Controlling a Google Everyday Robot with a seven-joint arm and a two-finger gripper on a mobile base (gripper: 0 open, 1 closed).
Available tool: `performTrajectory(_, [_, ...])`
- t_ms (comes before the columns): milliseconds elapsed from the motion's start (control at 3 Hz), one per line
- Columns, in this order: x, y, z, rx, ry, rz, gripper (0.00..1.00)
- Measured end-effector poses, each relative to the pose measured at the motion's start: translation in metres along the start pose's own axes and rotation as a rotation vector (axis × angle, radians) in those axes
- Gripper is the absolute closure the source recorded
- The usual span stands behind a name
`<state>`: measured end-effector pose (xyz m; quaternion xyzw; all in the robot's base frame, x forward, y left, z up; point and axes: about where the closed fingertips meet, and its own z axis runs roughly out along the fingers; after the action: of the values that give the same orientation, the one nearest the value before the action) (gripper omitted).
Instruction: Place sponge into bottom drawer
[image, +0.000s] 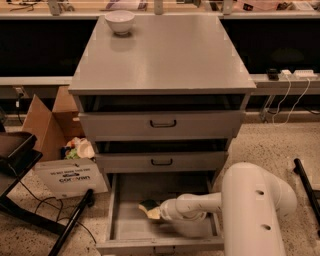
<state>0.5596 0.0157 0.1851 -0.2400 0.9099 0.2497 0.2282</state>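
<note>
The grey three-drawer cabinet (160, 60) stands centre scene. Its two upper grey drawers (161, 125) are slightly ajar. The bottom drawer (131, 227), a wide shallow grey tray, is pulled out toward the near side, which gives access from above.

The white robot arm (210, 204) enters from the right and lies low across the drawer opening. The gripper (160, 210) is inside the tray, right of centre. The small pale yellow sponge with a dark green face (148, 208) sits at the gripper's left tip, over the tray floor. It cannot be told whether the gripper is clamped on the sponge or has let go.

The low, downward-slanting approach probably serves to clear the drawer above. A white bowl (119, 21) rests on the cabinet's top surface, far left, uninvolved.
</note>
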Motion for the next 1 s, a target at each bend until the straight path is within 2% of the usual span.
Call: performTrajectory(1000, [0.0, 0.0, 0.0, 0.0, 0.0, 0.0, 0.04])
